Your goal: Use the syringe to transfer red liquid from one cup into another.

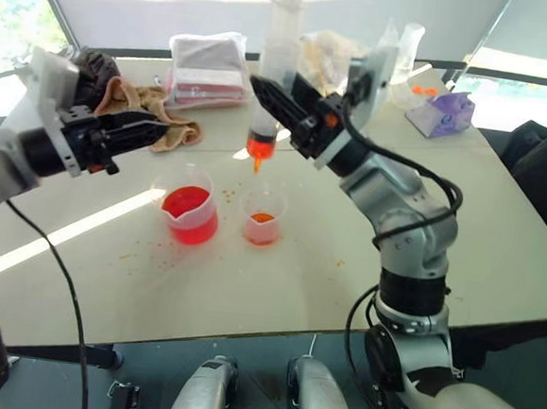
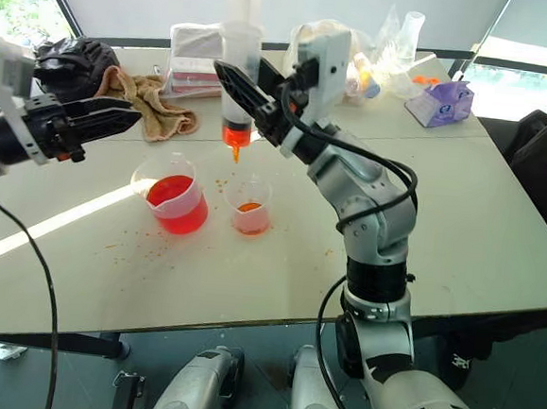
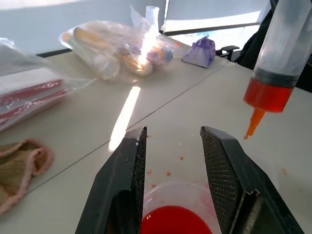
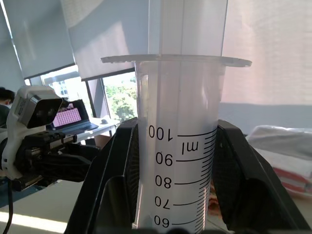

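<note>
Syringe [image 1: 268, 90] and both cups sit over a pale counter [image 1: 276, 290] that you see in the head views, streaked by a band of sunlight at the left and speckled with small orange drops around the cups. Along its upper edge lie a tan cloth [image 1: 162, 120], a bagged pack of red-and-white items [image 1: 208, 67], a crumpled clear bag [image 3: 117, 46] and a purple tissue packet [image 1: 442, 112]. Behind them you see grey blinds and bright windows.

Your right gripper [image 1: 272, 100], at the upper centre of the frame, has its jaws clenched on the syringe barrel and holds it upright, tip down, above the smaller cup [image 1: 262, 216] and clear of its rim. Your left gripper [image 1: 170, 130], at the left, has its jaws released and empty; in its wrist view they hover over the spouted beaker [image 1: 189, 212].

The syringe is clear, printed with a scale, its white plunger raised, with red liquid [image 1: 260, 147] at the bottom above an orange tip. The beaker shows bright red; the smaller cup just beside it shows a shallow orange-red layer.
</note>
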Available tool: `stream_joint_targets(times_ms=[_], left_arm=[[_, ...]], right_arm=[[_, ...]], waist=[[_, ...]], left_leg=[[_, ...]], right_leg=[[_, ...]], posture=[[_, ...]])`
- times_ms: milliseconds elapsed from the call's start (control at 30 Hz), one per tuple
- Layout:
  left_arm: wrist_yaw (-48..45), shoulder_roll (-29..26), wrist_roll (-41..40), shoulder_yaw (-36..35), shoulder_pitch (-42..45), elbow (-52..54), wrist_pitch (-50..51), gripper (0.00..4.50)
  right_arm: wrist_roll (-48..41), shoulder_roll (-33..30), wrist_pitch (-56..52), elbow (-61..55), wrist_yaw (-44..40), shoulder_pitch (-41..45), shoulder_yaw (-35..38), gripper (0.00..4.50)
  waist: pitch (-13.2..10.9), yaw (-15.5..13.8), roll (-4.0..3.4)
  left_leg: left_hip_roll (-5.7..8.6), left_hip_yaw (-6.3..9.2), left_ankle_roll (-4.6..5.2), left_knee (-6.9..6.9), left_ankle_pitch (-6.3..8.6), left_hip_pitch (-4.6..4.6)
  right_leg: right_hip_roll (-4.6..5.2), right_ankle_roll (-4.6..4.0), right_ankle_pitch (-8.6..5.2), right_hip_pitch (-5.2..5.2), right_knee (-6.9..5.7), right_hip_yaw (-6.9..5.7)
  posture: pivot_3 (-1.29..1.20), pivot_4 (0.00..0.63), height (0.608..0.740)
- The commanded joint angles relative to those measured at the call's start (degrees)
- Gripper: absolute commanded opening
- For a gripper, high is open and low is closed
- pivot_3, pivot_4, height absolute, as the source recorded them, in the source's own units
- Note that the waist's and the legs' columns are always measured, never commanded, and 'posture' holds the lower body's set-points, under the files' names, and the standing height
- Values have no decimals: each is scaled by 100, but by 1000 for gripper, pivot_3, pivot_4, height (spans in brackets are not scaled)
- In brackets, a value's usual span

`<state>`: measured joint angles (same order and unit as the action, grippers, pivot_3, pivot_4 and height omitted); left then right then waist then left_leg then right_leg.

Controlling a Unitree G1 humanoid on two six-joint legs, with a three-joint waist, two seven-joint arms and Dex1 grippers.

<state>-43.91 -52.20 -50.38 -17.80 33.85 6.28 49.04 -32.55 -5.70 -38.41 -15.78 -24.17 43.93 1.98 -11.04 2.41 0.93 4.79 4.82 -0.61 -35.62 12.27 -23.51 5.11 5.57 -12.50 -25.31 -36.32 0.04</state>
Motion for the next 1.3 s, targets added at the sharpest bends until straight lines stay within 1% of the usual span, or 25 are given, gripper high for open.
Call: stream_joint_targets(times_ms=[33, 333, 700, 900, 1133, 1300], left_arm=[[-261, 135, 191, 340, 614, -149, -216, 1843], [-385, 719, 213, 745, 1615, -395, 15, 1843], [-212, 1211, -51, 608, 2389, -551, 495, 1843], [-311, 1309, 65, 748, 2513, -631, 507, 1843], [-537, 1536, 273, 1093, 2543, -611, 459, 1843], [-610, 1589, 279, 1093, 2556, -554, 511, 1843]], right_arm=[[121, -41, 147, -369, 25, -364, -271, 1469], [455, -113, 501, -362, -46, -839, -707, 1469], [534, -164, 658, -484, -150, -998, -908, 1469], [583, -223, 711, -556, -229, -1072, -1030, 1469], [685, -212, 773, -524, -210, -1085, -1054, 1469], [759, -193, 823, -433, -171, -1047, -1005, 1469]], waist=[[0, -12, 1], [0, -6, 1], [0, -13, 3], [0, -10, 2], [0, -32, 3], [0, -28, 3]], left_leg=[[0, 0, 0, -1, 0, 0], [1, -3, 1, -8, 0, 0], [1, -2, 1, -15, 0, 0], [0, -2, 1, -16, 0, 0], [1, -1, 1, -23, 0, 0], [0, -1, 2, -27, 0, -1]], right_leg=[[0, 0, 0, 2, 0, 0], [-1, 2, 1, 5, 0, 0], [-3, 3, 1, 9, -1, -1], [-5, 3, 2, 9, -1, 0], [-5, 3, 2, 14, -1, 0], [-6, 3, 2, 15, -1, 0]], posture=[[0, 150, 736], [0, 150, 736], [0, 150, 736], [0, 150, 736], [0, 150, 736], [0, 150, 736]])
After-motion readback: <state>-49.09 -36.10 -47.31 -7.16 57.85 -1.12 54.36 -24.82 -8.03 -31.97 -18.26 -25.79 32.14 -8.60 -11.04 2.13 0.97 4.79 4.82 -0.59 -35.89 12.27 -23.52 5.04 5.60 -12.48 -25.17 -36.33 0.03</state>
